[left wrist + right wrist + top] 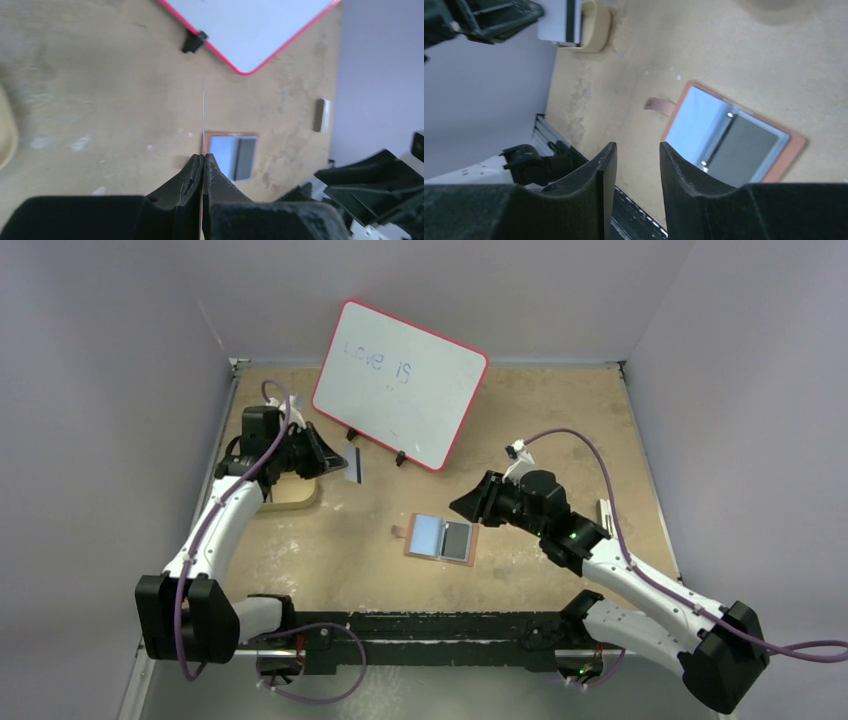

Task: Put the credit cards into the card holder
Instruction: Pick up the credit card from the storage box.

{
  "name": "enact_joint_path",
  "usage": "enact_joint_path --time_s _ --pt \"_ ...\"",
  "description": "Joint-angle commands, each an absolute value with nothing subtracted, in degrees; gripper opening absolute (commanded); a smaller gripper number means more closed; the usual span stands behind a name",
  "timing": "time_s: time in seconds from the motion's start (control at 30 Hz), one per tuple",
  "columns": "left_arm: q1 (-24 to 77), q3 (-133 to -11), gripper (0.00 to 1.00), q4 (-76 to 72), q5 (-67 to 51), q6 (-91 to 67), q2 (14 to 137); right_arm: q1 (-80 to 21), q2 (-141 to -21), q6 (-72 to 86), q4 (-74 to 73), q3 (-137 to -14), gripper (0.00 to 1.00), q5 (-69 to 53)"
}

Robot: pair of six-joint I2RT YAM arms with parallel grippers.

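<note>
The card holder (441, 537) lies open on the table's middle, pale blue inside, tab strap (659, 106) to its left. A dark grey card (457, 539) lies in its right half. My left gripper (342, 462) is shut on a pale credit card (355, 467) with a dark stripe, held in the air at the back left. In the left wrist view the gripper (203, 156) pinches the card (203, 110) edge-on, with the holder (232, 155) below. My right gripper (462, 505) hovers open and empty by the holder's upper right corner (638, 146).
A red-rimmed whiteboard (400, 380) stands on clips at the back centre. A tan oval tray (290, 495) lies under my left arm. A small white object (606, 512) lies near the right edge. Grey walls close in both sides.
</note>
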State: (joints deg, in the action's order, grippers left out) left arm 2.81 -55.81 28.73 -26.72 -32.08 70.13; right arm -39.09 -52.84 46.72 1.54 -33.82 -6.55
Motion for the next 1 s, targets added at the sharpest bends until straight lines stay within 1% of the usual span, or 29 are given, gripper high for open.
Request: enact_joint_path --time_s 0.0,0.17,0.33,0.57,0.77,0.97 --pt "3.4 -52.6 0.00 12.8 -44.3 -42.0 66.2 -39.3 -52.0 50.0 13.7 -34.2 0.40 -9.9" --pt "4.7 -48.0 0.00 0.5 -51.8 -52.2 62.8 -39.3 -53.3 53.6 23.4 -34.4 0.41 -14.1" --pt "7.7 -44.9 0.00 -6.2 -53.4 -58.1 59.6 -39.3 -56.3 56.7 32.2 -34.1 0.44 -17.6" --pt "15.0 -39.5 0.00 -19.7 -52.1 -68.7 58.0 -39.3 -59.9 56.1 34.1 -37.2 0.47 -19.7" --pt "16.2 -37.5 0.00 -26.0 -52.1 -73.3 58.0 -39.3 -60.1 56.5 35.9 -38.0 0.47 -19.4" --pt "17.4 -36.2 0.00 -29.7 -51.5 -76.3 58.5 -39.3 -62.1 56.4 36.5 -39.5 0.45 -20.0"
